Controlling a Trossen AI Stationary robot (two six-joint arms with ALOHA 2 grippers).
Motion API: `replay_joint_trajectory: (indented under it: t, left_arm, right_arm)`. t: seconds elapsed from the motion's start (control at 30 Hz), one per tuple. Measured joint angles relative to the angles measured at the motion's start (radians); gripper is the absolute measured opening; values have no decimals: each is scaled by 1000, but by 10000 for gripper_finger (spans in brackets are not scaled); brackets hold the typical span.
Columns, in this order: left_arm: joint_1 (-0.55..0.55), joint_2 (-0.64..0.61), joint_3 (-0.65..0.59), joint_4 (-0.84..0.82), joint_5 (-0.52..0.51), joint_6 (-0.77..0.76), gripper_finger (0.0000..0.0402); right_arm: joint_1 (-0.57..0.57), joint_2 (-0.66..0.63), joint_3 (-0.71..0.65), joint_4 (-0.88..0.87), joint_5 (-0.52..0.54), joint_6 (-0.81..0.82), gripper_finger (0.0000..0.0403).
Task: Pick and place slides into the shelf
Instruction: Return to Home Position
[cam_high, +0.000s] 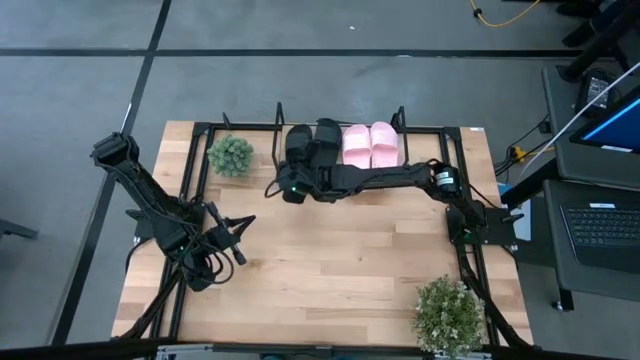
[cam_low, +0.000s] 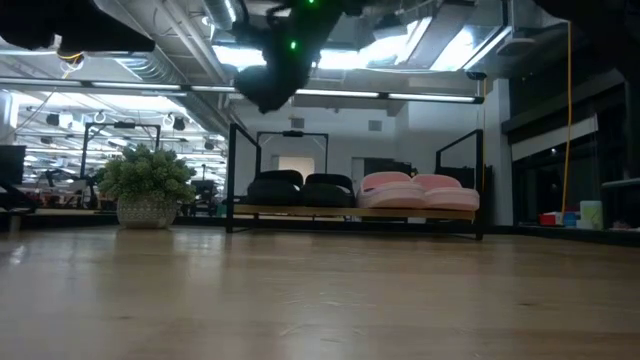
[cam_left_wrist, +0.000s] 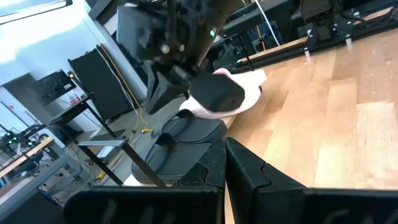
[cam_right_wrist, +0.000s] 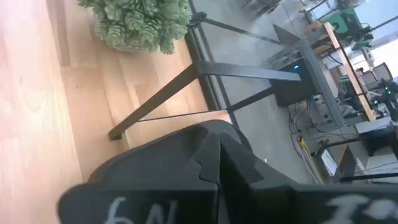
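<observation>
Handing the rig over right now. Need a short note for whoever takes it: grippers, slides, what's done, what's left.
right gripper: shut, holding nothing, arm stretched across to the front of the shelf, near its black-slide end.
left gripper: shut, holding nothing, arm folded over the left side of the table.
Slides: all four on the shelf board in one row, two black slides beside two pink slides.
Done: placing.
Left: bring the right arm back to rest.
</observation>
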Motion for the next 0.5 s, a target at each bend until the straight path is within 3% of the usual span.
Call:
replay_joint_trajectory:
  t: [0.17,0.33,0.5]
  left_arm:
    - [-7,-99,0,-86,15,-8,0]
    - [24,-263,1,-186,115,-9,0]
    - [71,-404,1,-191,209,136,0]
  right_arm:
    - [4,-18,91,-150,-5,22,3]
    - [4,-102,95,-256,-24,76,2]
    - [15,-202,94,-384,-28,169,2]
